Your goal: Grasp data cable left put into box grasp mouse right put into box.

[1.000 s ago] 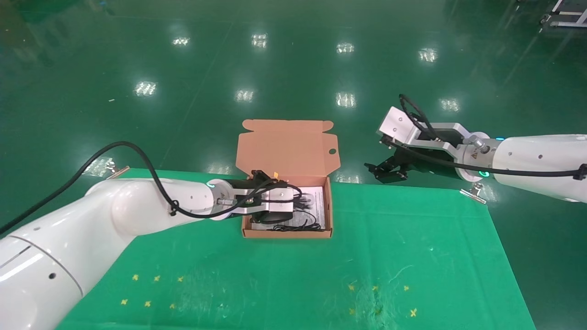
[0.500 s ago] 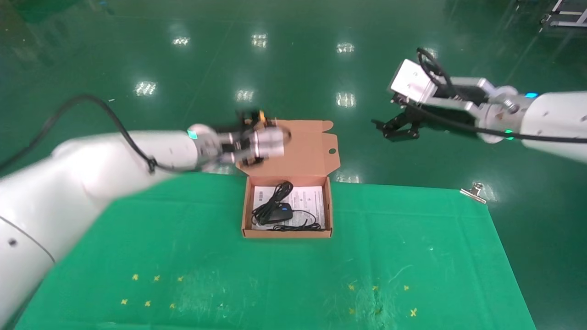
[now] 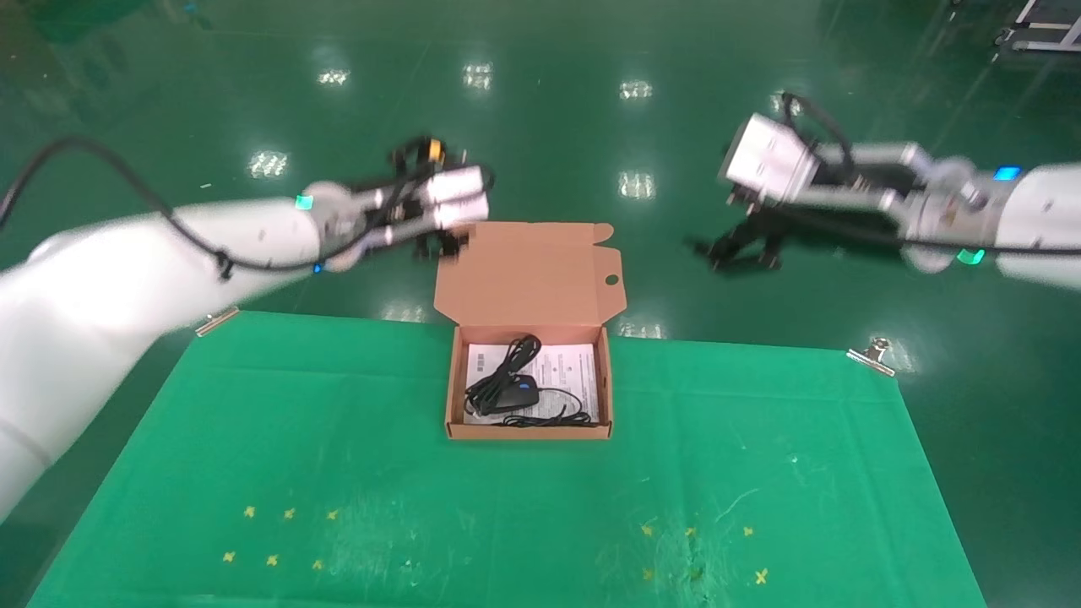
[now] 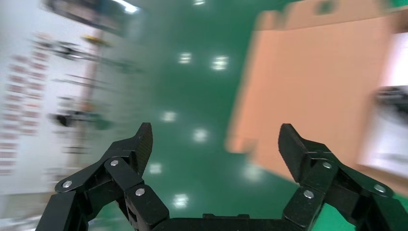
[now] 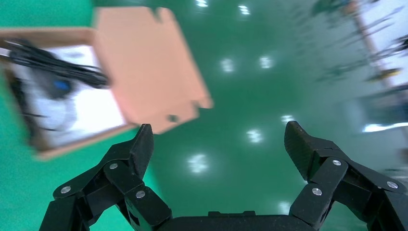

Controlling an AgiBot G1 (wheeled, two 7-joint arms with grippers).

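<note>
1. The head view looks forward and down from above the near edge of the green mat (image 3: 338, 439), with the box (image 3: 528, 431) at centre, fairly far off.
2. The left wrist view looks past its spread fingers (image 4: 137, 144) at the box (image 4: 317, 86) lid, closer.
3. The right wrist view faces the box (image 5: 144, 57) from its other side; all three share it.

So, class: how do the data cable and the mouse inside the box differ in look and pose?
The data cable is a long thin bundle of coils running diagonally; the mouse is a compact oval body. The mouse shows a blue spot; the data cable is plain black. Both are black and lie on the white sheet in the box, apparently touching.
</note>
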